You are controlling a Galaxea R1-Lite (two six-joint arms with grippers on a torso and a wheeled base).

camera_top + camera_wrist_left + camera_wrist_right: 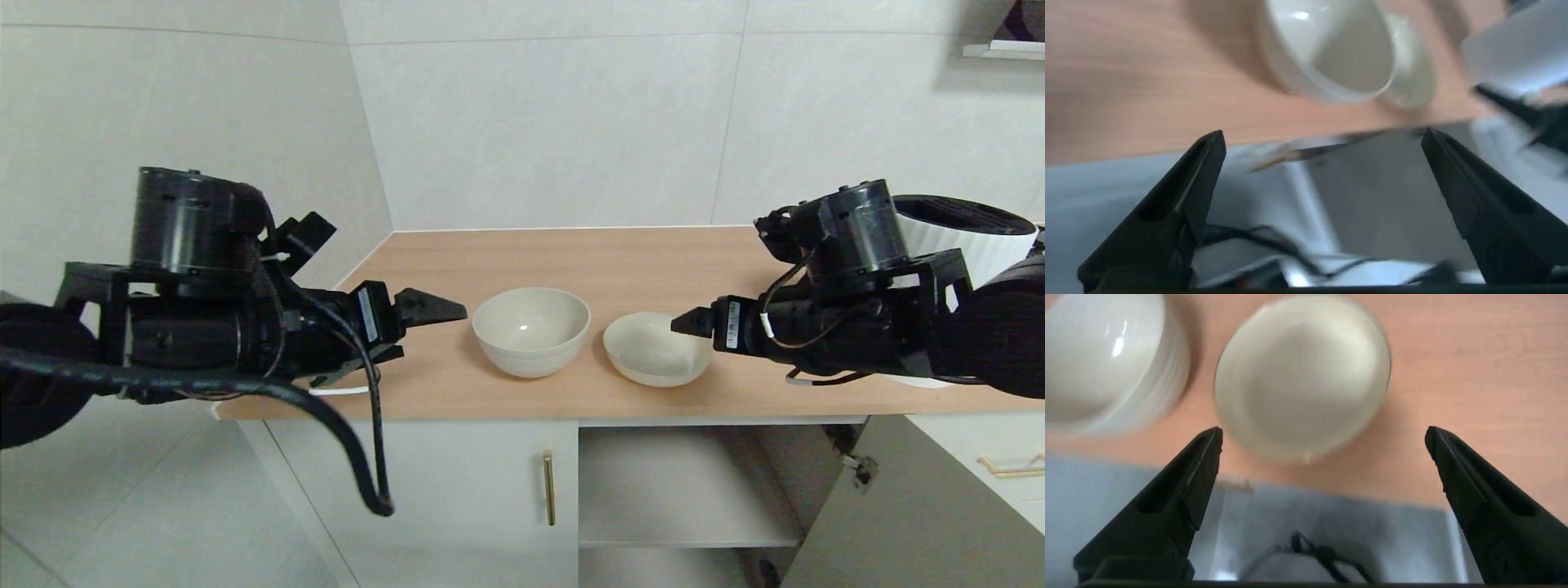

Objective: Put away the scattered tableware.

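Hovering spread wide, empty, left hand [1323, 139] and right hand [1323, 437] flank two bowls on the bench [620, 261]: deep bowl [531, 331] upright, shallow bowl [657, 349] tilted beside it

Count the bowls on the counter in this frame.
2. The deeper bowl stands on the counter; the shallower bowl sits just to its right, nearer the front edge. The right arm may hide more.
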